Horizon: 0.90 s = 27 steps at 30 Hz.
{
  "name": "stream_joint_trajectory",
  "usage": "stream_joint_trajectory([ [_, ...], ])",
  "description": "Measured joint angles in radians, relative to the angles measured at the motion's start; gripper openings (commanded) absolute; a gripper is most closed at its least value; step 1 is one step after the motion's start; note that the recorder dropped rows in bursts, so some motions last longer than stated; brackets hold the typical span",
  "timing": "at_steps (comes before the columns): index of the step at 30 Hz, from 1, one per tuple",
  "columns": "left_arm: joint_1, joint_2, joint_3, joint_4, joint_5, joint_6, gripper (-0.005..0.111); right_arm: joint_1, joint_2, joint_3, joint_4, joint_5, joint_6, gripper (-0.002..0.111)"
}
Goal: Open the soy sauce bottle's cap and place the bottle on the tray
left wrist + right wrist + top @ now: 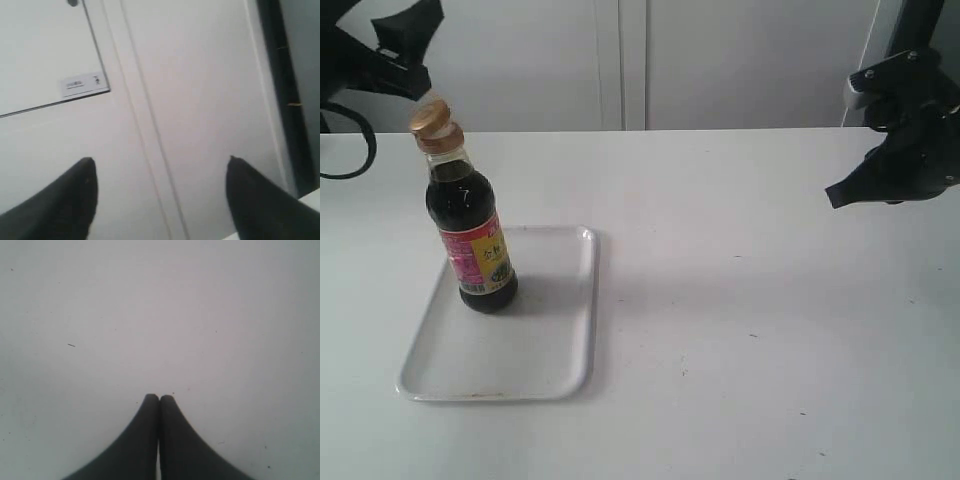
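Soy sauce bottle (471,236) upright on tray (560,350), far-left part, counter (750,330) left; cap (430,117) flipped open, tilted. Left gripper (160,197) spread, raised far-left, clear of cap. Right gripper (159,402) pressed together, empty, parked right. Task looks complete

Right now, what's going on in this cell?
Nothing is being handled. The soy sauce bottle stands upright on the tray, toward its far left part, with the cap flipped open and tilted on the neck. The left end effector is open, raised up at the upper left and facing the wall. The right end effector is shut on nothing, hanging over bare table at the far right. Both are clear of the bottle.
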Motion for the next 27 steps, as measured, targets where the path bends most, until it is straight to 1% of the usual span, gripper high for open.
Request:
stream_joint_trajectory([
  [2, 0.000, -0.009, -0.004, -0.062, 0.053, 0.108, 0.036, 0.000, 0.000, 0.000, 0.000, 0.000, 0.000, 0.000],
  [6, 0.000, -0.023, -0.006, -0.166, 0.126, 0.326, 0.006, 0.000, 0.000, 0.000, 0.000, -0.003, 0.000, 0.000],
  [7, 0.000, -0.025, -0.006, -0.192, 0.138, 0.372, 0.001, 0.000, 0.000, 0.000, 0.000, -0.005, 0.000, 0.000],
  [12, 0.000, -0.033, -0.006, -0.346, 0.202, 0.538, 0.000, 0.000, 0.000, 0.000, -0.013, -0.011, 0.000, 0.000],
  [15, 0.000, -0.036, -0.012, -0.444, 0.271, 0.662, 0.000, 0.000, 0.000, 0.000, -0.035, -0.017, 0.000, 0.000],
  [21, 0.000, -0.040, -0.044, -0.657, 0.515, 0.943, 0.000, 0.000, 0.000, 0.000, -0.086, -0.012, 0.006, 0.000],
  [24, 0.000, -0.043, -0.064, -0.765, 0.632, 1.047, 0.000, -0.002, 0.000, -0.002, -0.101, 0.018, 0.008, 0.000],
  [27, 0.000, -0.048, -0.096, -0.845, 0.760, 1.112, 0.000, -0.002, 0.000, -0.023, -0.129, 0.069, 0.047, 0.000],
])
